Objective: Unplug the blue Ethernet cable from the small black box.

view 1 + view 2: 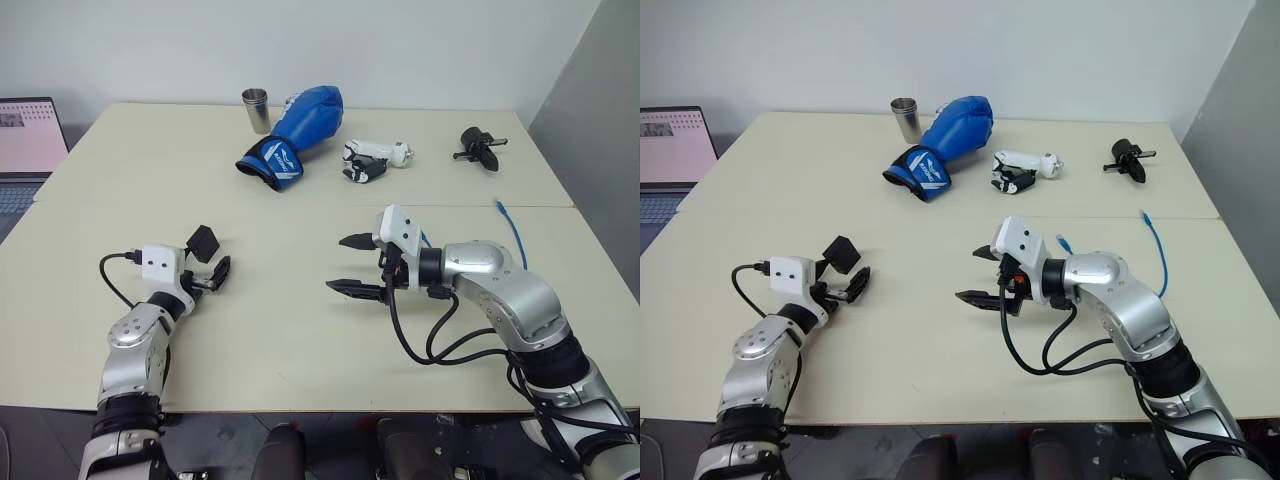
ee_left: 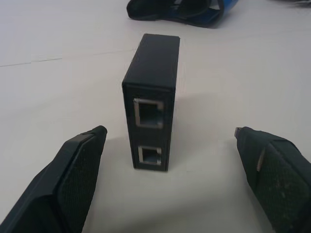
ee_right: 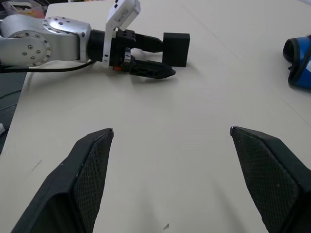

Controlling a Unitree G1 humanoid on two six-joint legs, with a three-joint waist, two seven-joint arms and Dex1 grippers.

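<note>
The small black box [image 2: 151, 97] stands on its edge on the table, between the spread fingers of my open left gripper [image 1: 210, 262] and apart from both. Its two ports face the left wrist camera and both are empty. The same box [image 1: 203, 243] sits at the near left of the table. The blue Ethernet cable [image 1: 517, 235] lies loose on the table at the right, behind my right forearm, with one clear plug [image 1: 500, 204] at its far end. At mid-table my right gripper [image 1: 336, 264] points left, open and holding nothing.
At the back of the table lie a blue boxing glove [image 1: 295, 135], a metal cup [image 1: 256, 110], a white and black device [image 1: 375, 160] and a black handled tool [image 1: 480, 148]. A laptop [image 1: 25, 150] sits off the far left edge.
</note>
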